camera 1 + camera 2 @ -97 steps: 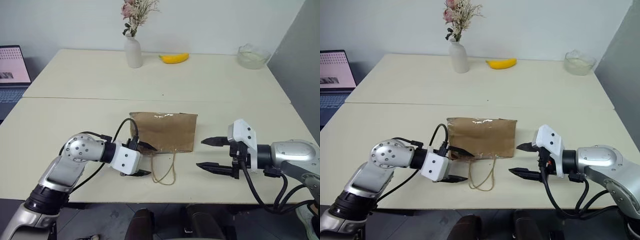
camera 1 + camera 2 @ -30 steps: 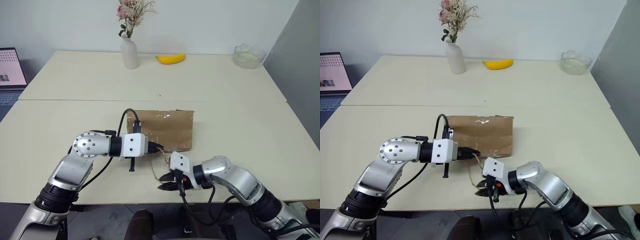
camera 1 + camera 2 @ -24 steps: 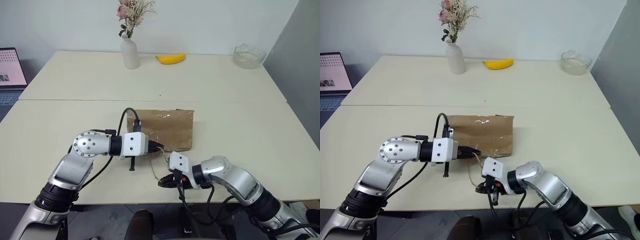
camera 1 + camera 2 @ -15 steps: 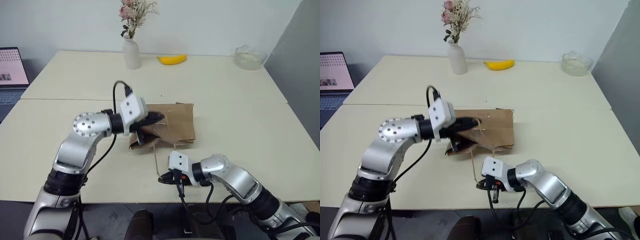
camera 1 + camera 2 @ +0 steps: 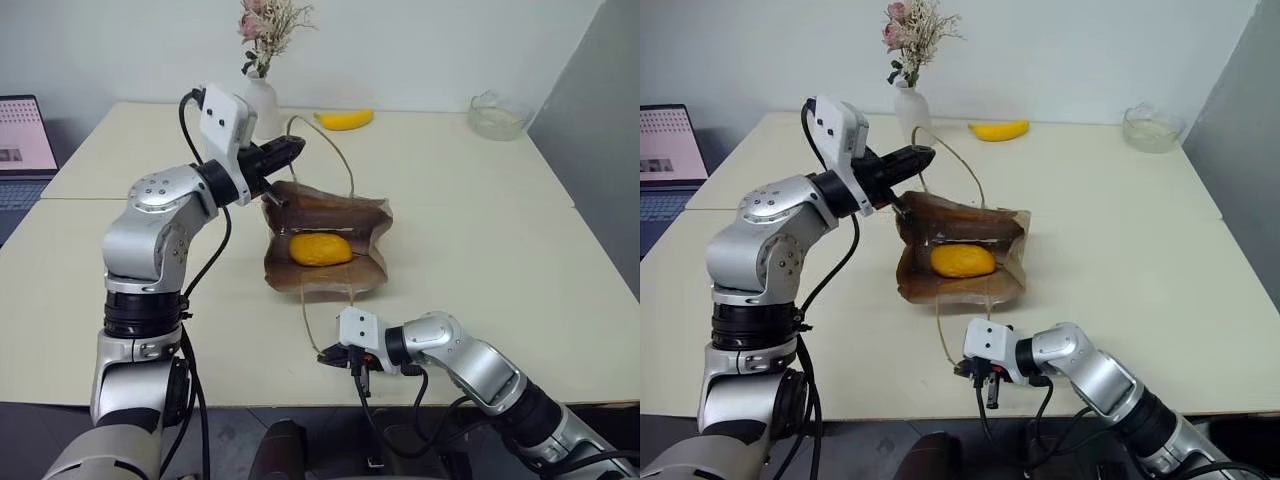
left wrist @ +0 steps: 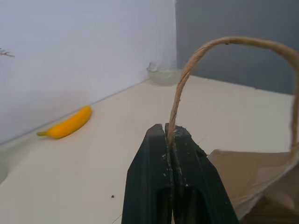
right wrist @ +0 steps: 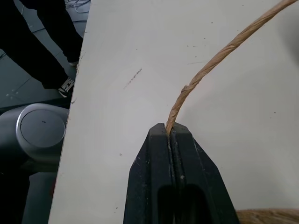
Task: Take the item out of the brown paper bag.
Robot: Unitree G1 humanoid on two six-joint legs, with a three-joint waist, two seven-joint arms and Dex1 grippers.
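Note:
The brown paper bag (image 5: 372, 222) lies mid-table with its mouth pulled open towards me. Inside it rests the item (image 5: 320, 249), a smooth orange-yellow rounded fruit. My left gripper (image 5: 295, 148) is raised above the bag's far left corner, shut on the bag's far loop handle (image 6: 187, 74), which arches up taut from the rim. My right gripper (image 5: 325, 358) sits low near the table's front edge, shut on the near loop handle (image 7: 210, 65), which runs back to the bag.
A white vase with dried flowers (image 5: 262, 100), a banana (image 5: 345, 119) and a glass bowl (image 5: 497, 112) stand along the far edge. A laptop (image 5: 22, 135) is at the far left. A seam crosses the table behind the bag.
My left gripper has risen and gone forward with the far handle, lifting the bag's upper side and opening its mouth, so the item now shows. The right gripper has moved down and shut on the near handle.

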